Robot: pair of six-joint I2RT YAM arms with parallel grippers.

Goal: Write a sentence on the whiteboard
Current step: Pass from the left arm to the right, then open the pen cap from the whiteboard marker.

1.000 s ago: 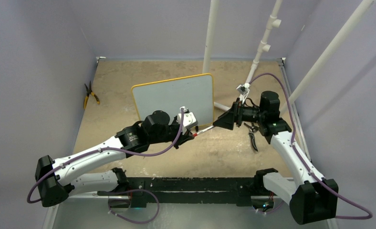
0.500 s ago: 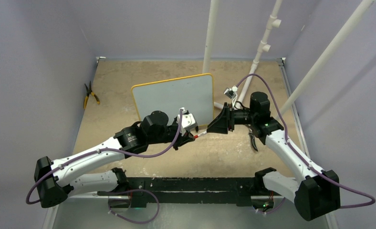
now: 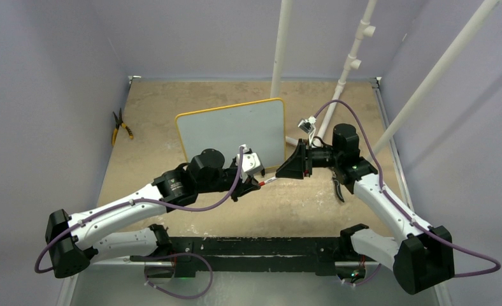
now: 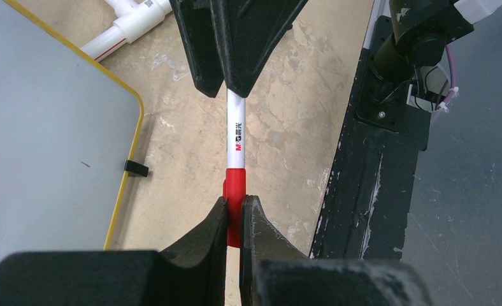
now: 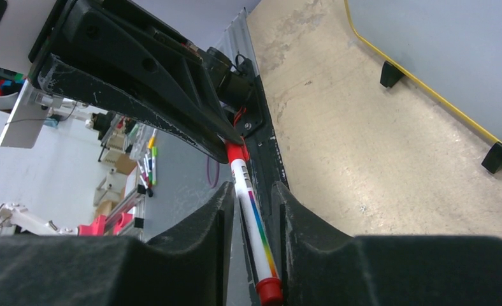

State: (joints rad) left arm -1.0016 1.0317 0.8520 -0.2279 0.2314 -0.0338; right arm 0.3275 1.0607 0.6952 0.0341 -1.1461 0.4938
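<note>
The whiteboard (image 3: 229, 131) stands on its small black feet at mid counter (image 3: 299, 210), face almost blank, apparently set up so a pen can reach it. Just in front of its lower right corner, the 2 hands meet on 1 marker (image 4: 236, 137). The left hand (image 4: 234, 207) is clamped on the red cap (image 4: 236, 185). The right hand (image 5: 251, 191) brackets the white barrel; whether it pinches yet, I cannot tell. That opposed hold looks meant for pulling the cap off.

overhead camera looks down; both close wrist cameras share the marker (image 4: 236, 137).
</note>
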